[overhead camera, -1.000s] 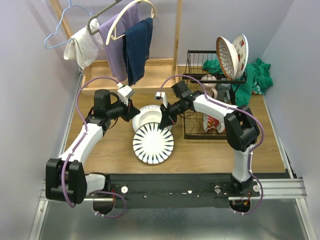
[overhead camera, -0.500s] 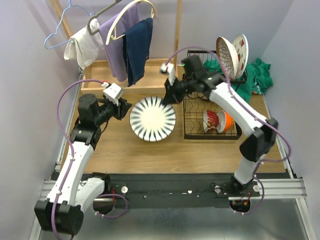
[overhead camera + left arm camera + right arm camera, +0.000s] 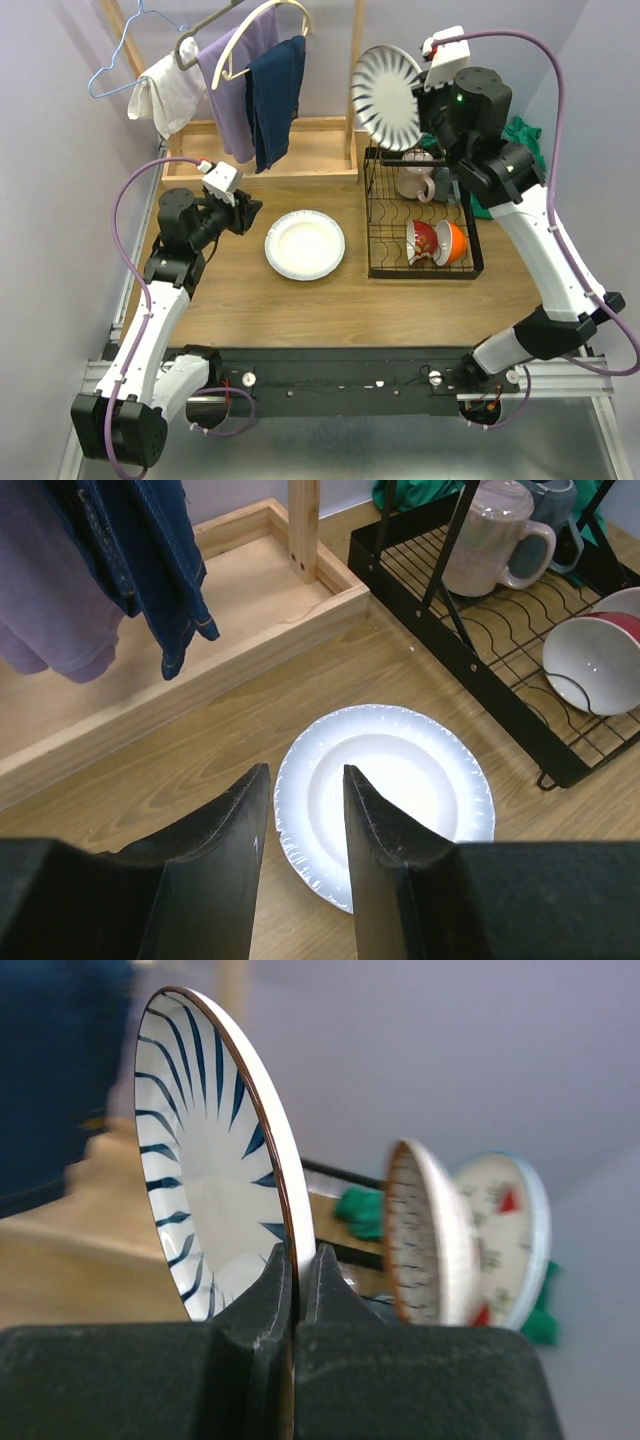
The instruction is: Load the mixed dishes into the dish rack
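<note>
The right gripper (image 3: 424,98) clamps the striped plate (image 3: 385,97) by its rim, on edge above the back left corner of the rack (image 3: 424,274), while the left gripper (image 3: 246,212), half-open and empty, hovers left of it.

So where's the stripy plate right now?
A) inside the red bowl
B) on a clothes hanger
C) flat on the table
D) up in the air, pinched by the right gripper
D: the right gripper is shut on the rim of the striped plate, holding it on edge in the air; only the plain white plate lies on the table.
</note>
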